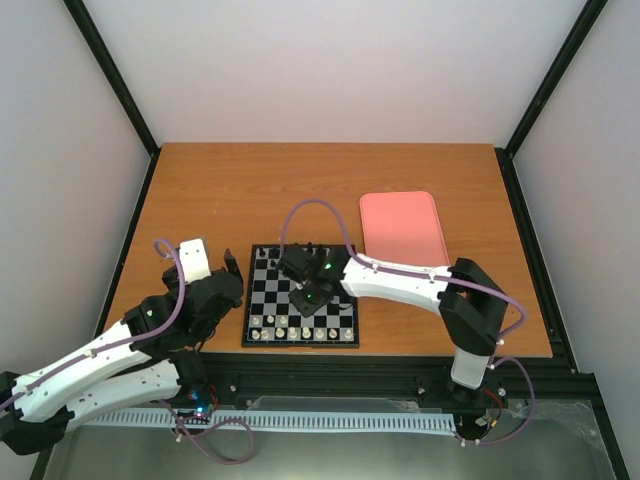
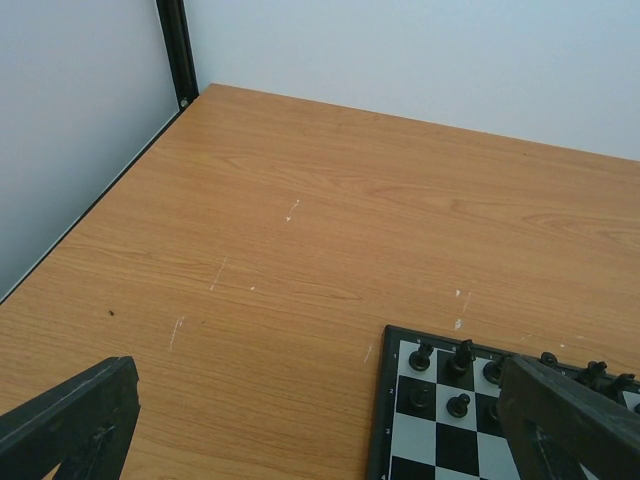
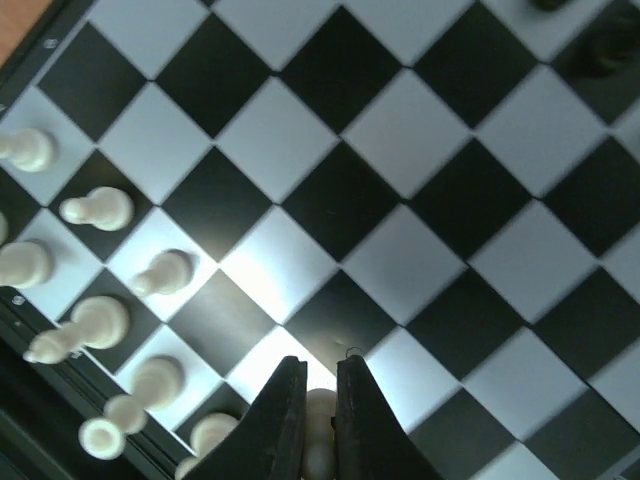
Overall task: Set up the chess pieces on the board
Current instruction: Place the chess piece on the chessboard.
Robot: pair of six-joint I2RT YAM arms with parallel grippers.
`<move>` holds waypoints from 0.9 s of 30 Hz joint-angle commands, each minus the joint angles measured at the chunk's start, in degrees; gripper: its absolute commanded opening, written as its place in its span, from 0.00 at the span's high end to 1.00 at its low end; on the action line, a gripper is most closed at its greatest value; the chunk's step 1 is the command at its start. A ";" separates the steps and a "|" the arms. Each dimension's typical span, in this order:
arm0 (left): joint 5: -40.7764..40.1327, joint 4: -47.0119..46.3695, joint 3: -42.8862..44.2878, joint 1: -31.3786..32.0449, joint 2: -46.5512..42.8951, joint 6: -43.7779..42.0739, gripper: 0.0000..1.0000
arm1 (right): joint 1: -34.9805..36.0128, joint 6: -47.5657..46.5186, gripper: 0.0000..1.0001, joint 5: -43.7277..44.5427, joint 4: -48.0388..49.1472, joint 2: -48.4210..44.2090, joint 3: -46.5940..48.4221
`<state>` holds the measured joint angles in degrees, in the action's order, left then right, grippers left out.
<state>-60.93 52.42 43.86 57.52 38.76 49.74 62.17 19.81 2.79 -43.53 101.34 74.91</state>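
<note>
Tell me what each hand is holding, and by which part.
Right hand pinches a cream-white chess piece; which part is hidden. Left hand holds nothing.

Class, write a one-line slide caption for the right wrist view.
Right end effector shut on a cream-white piece over the board, beside white pieces standing along its edge.

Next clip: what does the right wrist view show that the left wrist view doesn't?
Right wrist only: cream-white chess pieces lined up near the edge, and the right fingers shut on one of them. Left wrist only: bare wooden table, the corner post, and the left fingers spread wide. Both: the board with black pieces.
</note>
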 commanded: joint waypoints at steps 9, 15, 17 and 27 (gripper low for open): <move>-1.04 0.29 1.18 -0.30 -0.12 0.54 0.00 | 4.04 0.30 0.95 -1.64 -0.87 8.19 7.13; -1.10 0.38 1.11 -0.30 -0.84 0.53 0.00 | 4.43 0.49 0.95 -3.48 -0.17 9.97 7.51; -1.08 0.52 1.12 -0.30 -0.88 0.58 0.00 | 4.48 0.33 0.95 -3.49 -0.36 10.07 7.60; -1.09 0.50 1.14 -0.30 -0.88 0.69 0.00 | 5.31 0.51 0.94 -3.96 -0.39 10.67 7.79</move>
<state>-61.06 52.47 43.86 57.52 38.28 49.76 66.46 19.81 -0.80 -43.90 111.07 81.32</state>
